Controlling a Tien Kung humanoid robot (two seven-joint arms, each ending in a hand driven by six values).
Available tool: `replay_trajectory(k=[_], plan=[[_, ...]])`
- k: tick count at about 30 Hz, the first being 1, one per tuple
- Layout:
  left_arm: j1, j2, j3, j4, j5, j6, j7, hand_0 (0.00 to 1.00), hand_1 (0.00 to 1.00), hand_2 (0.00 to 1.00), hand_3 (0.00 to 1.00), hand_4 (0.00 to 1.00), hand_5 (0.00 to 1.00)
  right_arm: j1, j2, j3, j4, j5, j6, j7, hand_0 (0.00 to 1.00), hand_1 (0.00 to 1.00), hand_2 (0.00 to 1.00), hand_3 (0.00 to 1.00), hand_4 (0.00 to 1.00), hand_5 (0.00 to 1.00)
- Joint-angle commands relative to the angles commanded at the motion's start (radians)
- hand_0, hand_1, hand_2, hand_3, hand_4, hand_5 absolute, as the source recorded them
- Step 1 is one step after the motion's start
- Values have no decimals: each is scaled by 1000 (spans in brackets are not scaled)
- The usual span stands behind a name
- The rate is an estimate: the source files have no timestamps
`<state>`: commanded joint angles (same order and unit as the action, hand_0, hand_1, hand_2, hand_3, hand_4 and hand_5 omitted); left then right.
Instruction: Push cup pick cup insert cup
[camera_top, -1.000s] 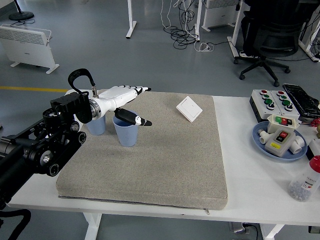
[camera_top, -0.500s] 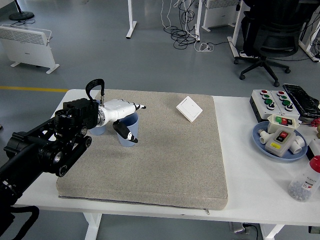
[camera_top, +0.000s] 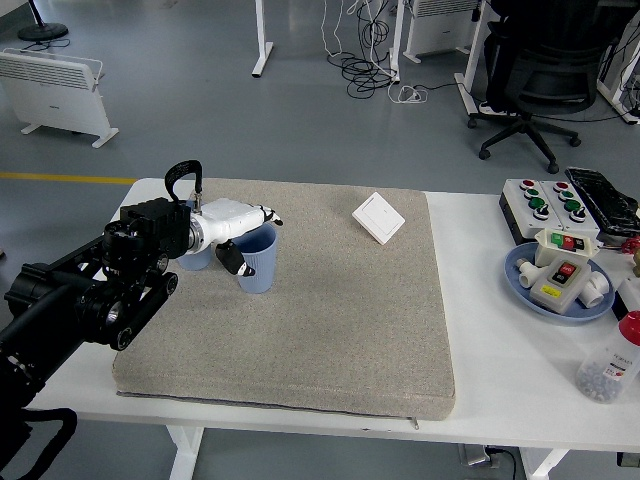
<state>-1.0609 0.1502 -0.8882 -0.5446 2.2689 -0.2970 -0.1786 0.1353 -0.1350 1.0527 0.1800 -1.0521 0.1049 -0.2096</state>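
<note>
2 blue cups (camera_top: 257, 264) — the far one mostly hidden behind the left robot hand (camera_top: 240, 232), which is open around the near one.

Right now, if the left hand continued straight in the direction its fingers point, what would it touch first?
The left hand points right across the grey mat, over the blue cup it already touches. Beyond that the white switch plate lies roughly in line, though depth is unclear and the hand may pass above it.

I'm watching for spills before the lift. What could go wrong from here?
The left hand is still open around the blue cup, so the cup could tilt or slip out. The second blue cup sits close behind the wrist and might get knocked.
</note>
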Motion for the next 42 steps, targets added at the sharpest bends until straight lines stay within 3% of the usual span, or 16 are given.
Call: replay_trajectory(k=[1, 2, 7, 8, 13, 14, 19, 20, 25, 26, 31, 32, 36, 42], plan=[[0, -1, -1, 4, 0, 1, 0, 785, 871, 993, 896, 741, 26, 0, 0, 0, 0, 0, 0, 0, 774, 677, 675, 567, 128, 473], [-1, -3, -5, 12, 0, 3, -1, 716, 837, 981, 872, 684, 2, 1, 0, -1, 0, 1, 0, 0, 774, 677, 675, 567, 128, 472], [-3, -6, -10, 30, 0, 6, -2, 716, 837, 981, 872, 684, 2, 2, 0, -1, 0, 3, 0, 0, 774, 677, 675, 567, 128, 472], [-3, -5, -7, 33, 0, 6, -1, 617, 760, 919, 839, 572, 2, 2, 0, -1, 0, 3, 0, 0, 774, 677, 675, 567, 128, 473], [-2, -1, 2, 35, 0, 7, -3, 617, 760, 919, 839, 572, 2, 2, -1, 0, 0, 1, 0, 0, 774, 677, 675, 567, 128, 473], [-1, 0, 4, 34, 0, 6, -3, 547, 606, 685, 803, 425, 2, 2, -1, 0, 0, 1, 0, 0, 774, 677, 675, 567, 128, 472], [5, 5, 18, 28, 0, 25, -17, 547, 606, 685, 803, 425, 2, 2, 0, 1, 0, -1, 0, 0, 774, 677, 675, 567, 128, 472], [6, 7, 19, 24, 0, 32, -21, 537, 508, 493, 631, 364, 2, 2, 0, 1, 0, 0, 0, 0, 774, 677, 674, 567, 127, 473], [10, 13, 28, 2, 0, 54, -36, 537, 508, 493, 631, 364, 2, 1, 1, 2, 0, 0, 0, 0, 774, 677, 674, 567, 127, 473], [11, 15, 31, -6, 0, 53, -36, 510, 414, 402, 509, 414, 2, 1, 1, 3, 0, 0, 0, 0, 774, 677, 675, 567, 127, 472], [15, 22, 36, -35, 0, 42, -30, 510, 414, 402, 509, 414, 2, 1, 1, 3, 0, 1, 0, 1, 774, 677, 675, 567, 127, 472], [16, 24, 38, -43, 0, 38, -28, 499, 359, 354, 433, 377, 2, 1, 1, 3, 0, 1, 0, 1, 774, 678, 675, 567, 128, 472], [18, 35, 42, -72, 0, 19, -18, 499, 359, 354, 433, 377, 2, 1, 0, 4, 0, 1, 0, 1, 774, 678, 675, 567, 128, 472], [17, 83, 30, -199, -2, -50, 23, 499, 350, 352, 419, 361, 2, -3, 0, 8, 0, 6, -2, 2, 774, 679, 676, 567, 128, 473]])
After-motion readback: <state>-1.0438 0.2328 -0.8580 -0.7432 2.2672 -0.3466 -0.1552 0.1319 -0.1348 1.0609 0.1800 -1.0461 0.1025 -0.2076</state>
